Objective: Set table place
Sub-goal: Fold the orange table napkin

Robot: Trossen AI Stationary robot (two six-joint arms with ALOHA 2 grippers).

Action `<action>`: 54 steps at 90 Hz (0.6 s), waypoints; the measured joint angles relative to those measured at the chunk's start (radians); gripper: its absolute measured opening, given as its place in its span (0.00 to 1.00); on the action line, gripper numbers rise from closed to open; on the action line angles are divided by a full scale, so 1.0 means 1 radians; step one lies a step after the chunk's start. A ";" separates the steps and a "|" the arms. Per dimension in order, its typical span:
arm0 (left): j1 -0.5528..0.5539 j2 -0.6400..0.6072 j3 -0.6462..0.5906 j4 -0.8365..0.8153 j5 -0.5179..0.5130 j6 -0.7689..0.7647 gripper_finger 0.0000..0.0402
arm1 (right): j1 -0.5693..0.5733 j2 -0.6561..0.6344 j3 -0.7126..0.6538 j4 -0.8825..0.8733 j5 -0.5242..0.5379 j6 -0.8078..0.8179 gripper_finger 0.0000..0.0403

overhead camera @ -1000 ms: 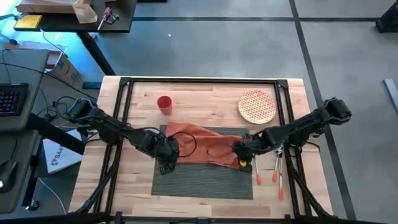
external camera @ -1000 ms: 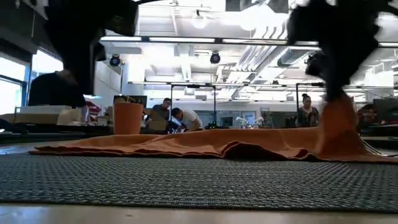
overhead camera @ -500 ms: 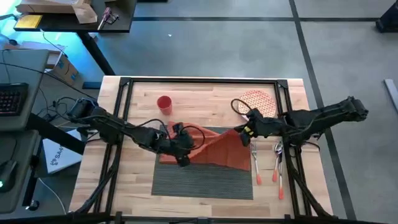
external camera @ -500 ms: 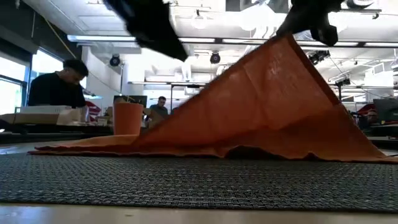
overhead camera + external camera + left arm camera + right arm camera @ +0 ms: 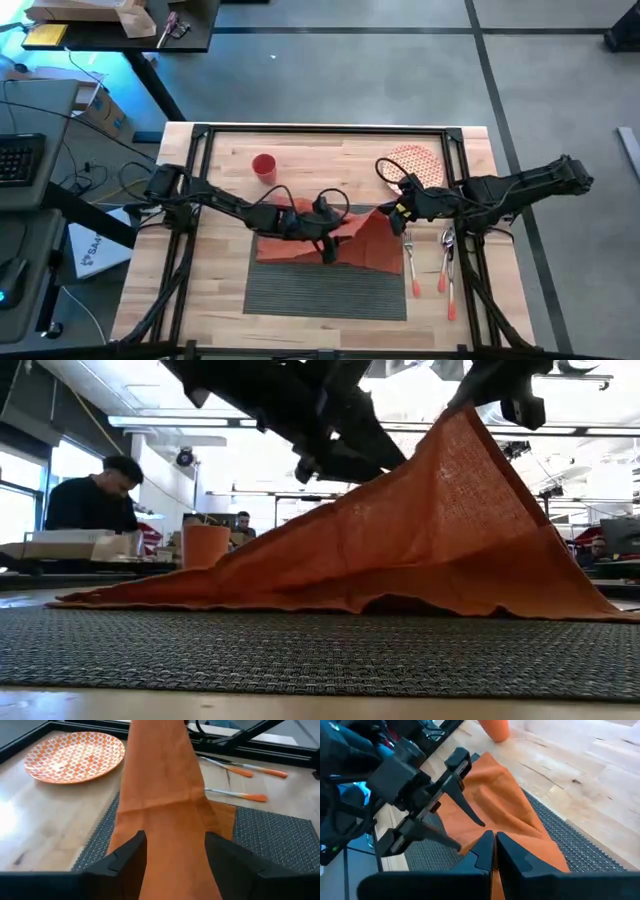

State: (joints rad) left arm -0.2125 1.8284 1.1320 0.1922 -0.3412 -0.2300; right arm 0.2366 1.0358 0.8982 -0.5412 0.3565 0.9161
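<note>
The rust-orange napkin lies on the dark grey ribbed placemat, its right part raised like a tent. At the peak, my right gripper is shut on it. My left gripper is open over the napkin's middle. In the left wrist view the raised cloth runs between its two fingers. The napkin's left edge rests on the mat. My right gripper pinches the napkin's raised right corner between its two shut fingers, coming from the table's right side. That corner is lifted clear, and the cloth slopes down taut from it to the mat. My left gripper: I cannot tell whether its open fingers touch the cloth between them.
An orange patterned plate sits at the far right, and an orange cup at the far left. Orange-handled utensils lie on the table right of the mat. A black frame runs along the table's edges. People show in the room behind.
My right gripper has risen and gone toward the far edge with the napkin's right corner. That part has lifted into a taut tent, while the left edge stayed on the mat. My left gripper has gone toward the table's right, to the napkin's middle.
</note>
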 joint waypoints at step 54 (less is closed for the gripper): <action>-0.085 0.058 0.053 -0.160 -0.170 -0.028 0.46 | -0.001 -0.002 0.000 -0.009 0.010 -0.027 0.00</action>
State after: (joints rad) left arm -0.2979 1.8861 1.1850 0.0320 -0.5115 -0.2580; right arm 0.2352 1.0340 0.8982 -0.5503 0.3668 0.8894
